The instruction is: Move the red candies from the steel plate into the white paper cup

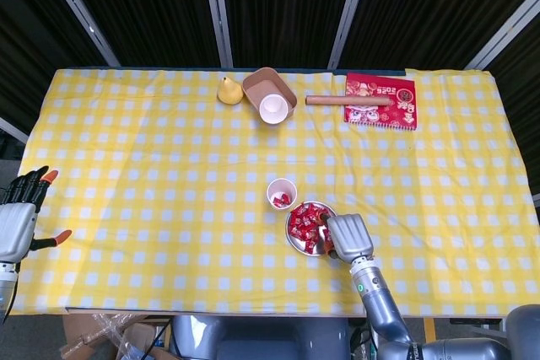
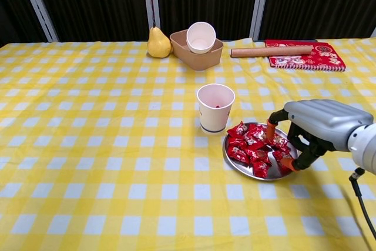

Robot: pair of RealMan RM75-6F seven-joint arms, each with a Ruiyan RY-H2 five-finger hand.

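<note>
Red foil-like wrappers fill the steel plate, which sits touching or just beside the white paper cup, on the cup's side nearest me and a little toward my right; some candies already lie inside the cup. These red candies look light, crinkly and slick, likely to slide over each other, so I judge a pinch across one wrapper's body, or its crimped end, safest. My right hand is lowered at the plate's far edge from the cup, fingers parted around the pile's rim; whether they already grip one I cannot tell. My left hand hangs spread and empty, well apart from the cup.
</note>
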